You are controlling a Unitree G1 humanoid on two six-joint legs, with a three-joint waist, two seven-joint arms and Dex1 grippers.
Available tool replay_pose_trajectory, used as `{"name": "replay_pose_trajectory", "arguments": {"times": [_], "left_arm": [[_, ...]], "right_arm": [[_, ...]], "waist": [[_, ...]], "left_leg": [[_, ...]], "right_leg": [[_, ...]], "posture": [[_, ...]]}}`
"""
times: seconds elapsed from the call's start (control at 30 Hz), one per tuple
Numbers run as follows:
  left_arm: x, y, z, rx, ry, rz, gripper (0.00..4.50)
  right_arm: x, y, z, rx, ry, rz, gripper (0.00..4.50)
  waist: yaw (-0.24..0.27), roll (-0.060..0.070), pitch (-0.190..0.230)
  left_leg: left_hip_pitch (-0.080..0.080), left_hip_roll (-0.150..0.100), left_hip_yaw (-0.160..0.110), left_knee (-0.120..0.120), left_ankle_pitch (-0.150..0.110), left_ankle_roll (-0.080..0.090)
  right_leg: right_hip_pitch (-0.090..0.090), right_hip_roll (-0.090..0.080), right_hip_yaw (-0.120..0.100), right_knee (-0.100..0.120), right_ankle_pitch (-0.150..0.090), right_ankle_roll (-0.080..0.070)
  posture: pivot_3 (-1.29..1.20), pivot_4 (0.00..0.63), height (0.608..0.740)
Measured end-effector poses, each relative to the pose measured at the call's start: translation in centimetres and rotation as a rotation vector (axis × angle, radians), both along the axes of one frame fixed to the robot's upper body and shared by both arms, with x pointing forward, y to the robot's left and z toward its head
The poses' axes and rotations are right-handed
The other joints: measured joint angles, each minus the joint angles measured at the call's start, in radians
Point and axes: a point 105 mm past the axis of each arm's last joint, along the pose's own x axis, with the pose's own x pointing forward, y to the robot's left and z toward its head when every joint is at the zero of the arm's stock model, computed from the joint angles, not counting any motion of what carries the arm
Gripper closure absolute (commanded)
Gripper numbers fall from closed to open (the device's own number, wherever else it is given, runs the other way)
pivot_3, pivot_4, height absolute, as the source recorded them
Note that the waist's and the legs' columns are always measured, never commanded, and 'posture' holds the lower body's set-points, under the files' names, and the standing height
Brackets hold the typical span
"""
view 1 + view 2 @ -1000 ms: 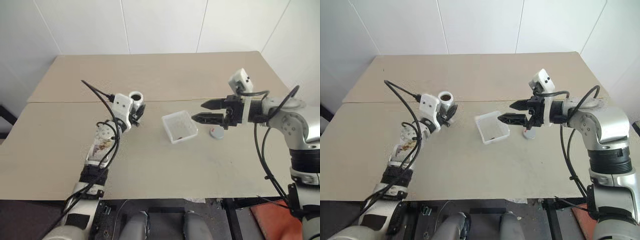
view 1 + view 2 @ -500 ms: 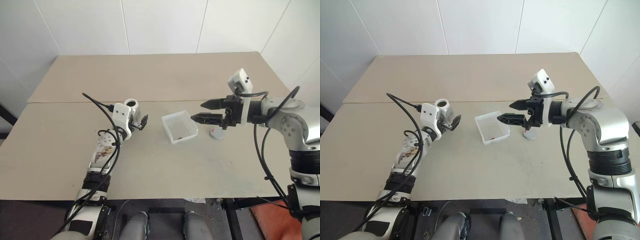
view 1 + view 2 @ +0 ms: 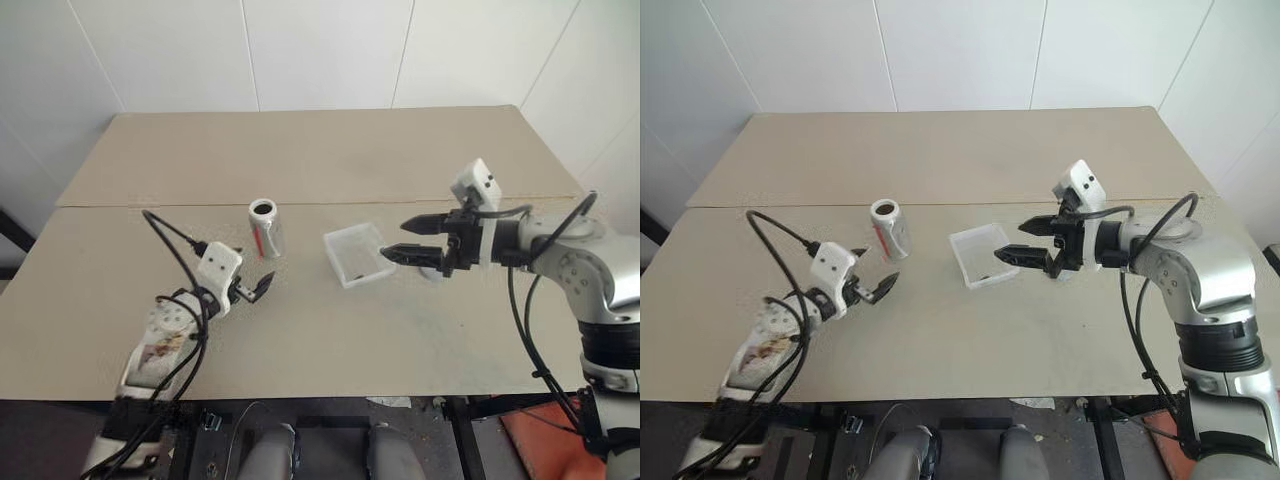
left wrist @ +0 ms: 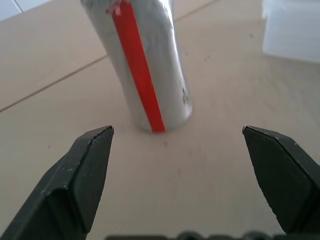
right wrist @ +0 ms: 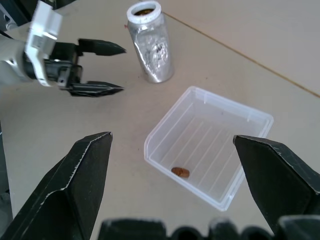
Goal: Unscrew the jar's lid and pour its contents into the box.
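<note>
The jar point(image 3: 266, 230) stands upright on the table, left of the box, with its mouth uncovered and a red strip down its side point(image 4: 137, 65). My left gripper point(image 3: 259, 286) is open on the near side of the jar, apart from it and holding nothing. The clear box point(image 3: 358, 255) lies at the table's middle with a small brown bit of the contents point(image 5: 180, 172) on its floor. My right gripper point(image 3: 394, 241) hovers open over the box's right edge, empty. The lid is hidden.
The tan table point(image 3: 330, 150) has a seam running across it behind the jar. Its far half and the near strip in front of the box are bare. White walls stand behind the table.
My left gripper opened, let go of the jar and drew back toward the near left, lower down. The jar now stands alone on the table. My right gripper sank slightly.
</note>
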Motion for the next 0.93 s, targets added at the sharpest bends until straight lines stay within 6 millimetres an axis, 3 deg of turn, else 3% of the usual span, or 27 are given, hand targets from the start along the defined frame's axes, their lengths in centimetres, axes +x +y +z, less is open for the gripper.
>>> {"name": "replay_pose_trajectory", "arguments": {"times": [0.2,0.37,0.47,0.57,0.77,0.93], "left_arm": [[-3.8,2.3,4.1,0.027,0.03,-0.166,0.01],[-7.2,4.3,9.2,-0.025,0.035,-0.379,0.01],[-8.5,4.2,9.7,-0.037,0.065,-0.474,0.01],[-8.2,4.2,9.8,-0.038,0.05,-0.473,0.01],[-7.2,5.3,10.8,-0.042,0.008,-0.405,0.01],[-7.7,7.0,11.1,-0.027,-0.009,-0.302,0.01]], "right_arm": [[-0.7,-1.2,-0.8,-0.055,-0.039,-0.001,0.0],[-1.2,-2.1,-1.0,-0.097,-0.084,0.027,0.0],[-1.3,-2.3,-0.7,-0.106,-0.099,0.037,0.0],[-1.1,-2.5,-0.6,-0.113,-0.119,0.034,0.0],[-1.0,-1.6,0.4,-0.097,-0.166,0.028,0.0],[-1.4,-0.4,0.2,-0.061,-0.167,0.068,0.0]], "waist": [[0.0,0.0,0.0],[-0.001,0.001,0.0],[-0.002,0.001,0.0],[-0.002,0.0,0.0],[-0.005,0.0,0.0],[-0.007,0.0,0.0]], "left_leg": [[0.003,0.001,0.001,-0.004,-0.001,0.0],[0.009,0.003,0.005,-0.008,-0.001,0.0],[0.01,0.005,0.007,-0.008,-0.001,0.0],[0.01,0.007,0.009,-0.009,-0.001,0.0],[0.009,0.009,0.011,-0.011,-0.001,-0.001],[0.01,0.011,0.012,-0.013,-0.001,-0.001]], "right_leg": [[0.001,0.0,0.001,-0.002,0.0,0.0],[0.004,0.0,0.002,-0.004,0.0,0.0],[0.005,0.002,0.003,-0.004,0.0,0.0],[0.004,0.003,0.004,-0.004,0.0,-0.001],[0.002,0.005,0.007,-0.005,0.001,-0.002],[0.001,0.006,0.009,-0.005,0.001,-0.002]], "posture": [[0.0,0.15,0.74],[0.0,0.15,0.74],[0.0,0.15,0.74],[0.0,0.15,0.74],[0.0,0.15,0.74],[0.0,0.15,0.74]]}}
